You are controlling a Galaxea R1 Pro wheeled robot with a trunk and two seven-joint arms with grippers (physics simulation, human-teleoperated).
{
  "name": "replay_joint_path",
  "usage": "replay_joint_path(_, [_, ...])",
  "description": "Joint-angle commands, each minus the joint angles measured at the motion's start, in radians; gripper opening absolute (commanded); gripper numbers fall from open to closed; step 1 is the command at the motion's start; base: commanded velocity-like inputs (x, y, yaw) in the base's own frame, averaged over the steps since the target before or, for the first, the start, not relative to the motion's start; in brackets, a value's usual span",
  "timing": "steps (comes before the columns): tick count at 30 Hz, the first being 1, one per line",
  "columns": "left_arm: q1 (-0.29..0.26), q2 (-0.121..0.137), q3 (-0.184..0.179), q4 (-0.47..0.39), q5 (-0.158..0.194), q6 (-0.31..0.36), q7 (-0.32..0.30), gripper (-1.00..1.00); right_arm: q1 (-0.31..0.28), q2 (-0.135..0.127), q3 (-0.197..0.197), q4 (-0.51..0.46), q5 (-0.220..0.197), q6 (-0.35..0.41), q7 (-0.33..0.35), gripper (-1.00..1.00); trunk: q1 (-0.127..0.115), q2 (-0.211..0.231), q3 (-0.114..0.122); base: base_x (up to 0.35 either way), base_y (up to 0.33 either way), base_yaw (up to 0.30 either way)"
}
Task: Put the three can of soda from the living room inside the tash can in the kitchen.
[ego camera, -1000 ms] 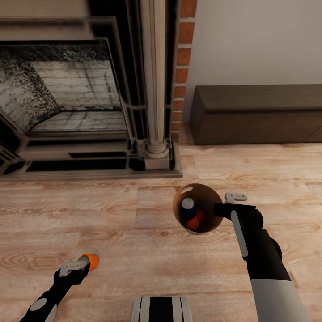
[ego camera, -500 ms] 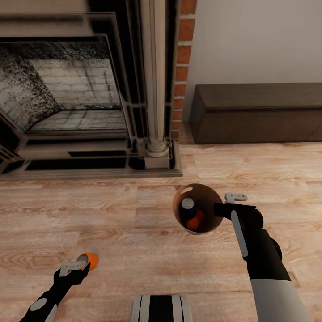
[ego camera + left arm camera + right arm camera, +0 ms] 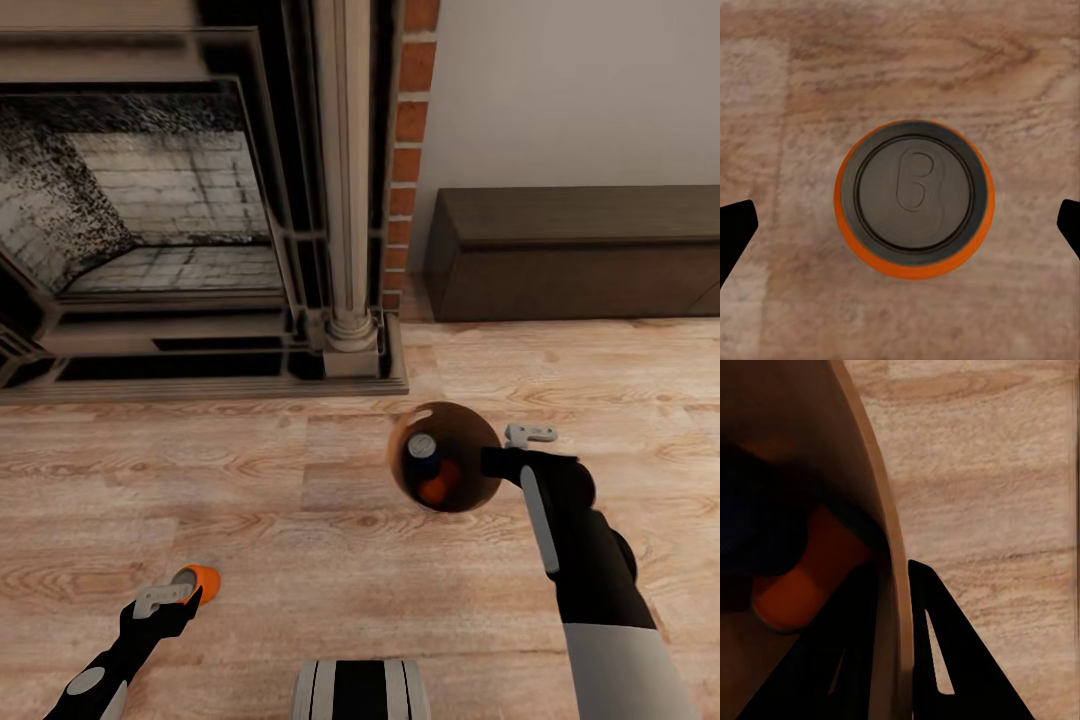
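right gripper point(image 3: 497, 462) pinched on the trash can point(image 3: 445, 457) rim, dark blue can point(image 3: 422, 452) and orange can point(image 3: 440, 484) inside | left gripper point(image 3: 180, 592) spread wide around the third can point(image 3: 914, 199), upright on the wood floor point(image 3: 300, 540) | likely light, rigid, slick; take it mid-wall, squarely.

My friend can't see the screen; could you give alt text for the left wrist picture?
Looking straight down on an upright orange soda can with a grey top, standing on a wood floor. The left claw is open, one dark fingertip at each side, clear of the can.
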State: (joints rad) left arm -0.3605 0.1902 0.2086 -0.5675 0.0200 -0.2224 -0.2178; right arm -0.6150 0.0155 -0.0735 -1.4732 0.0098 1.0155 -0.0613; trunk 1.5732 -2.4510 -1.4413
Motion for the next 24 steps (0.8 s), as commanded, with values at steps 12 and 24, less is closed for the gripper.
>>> replay_joint_path(12, [0.0, 0.0, 0.0, 0.0, 0.0, 0.0, 0.0, 1.0, 0.0, 0.001, 0.0, -0.015, -0.014, 0.0, 0.004, -1.0, 0.019, -0.035, -0.016, 0.0, 0.0, 0.0])
replay_joint_path(24, [0.0, 0.0, -0.011, 0.001, 0.0, 0.0, 0.0, 1.0, 0.0, 0.001, 0.001, -0.015, -0.015, 0.0, 0.004, -1.0, 0.027, -0.049, -0.026, 0.002, 0.0, 0.0])
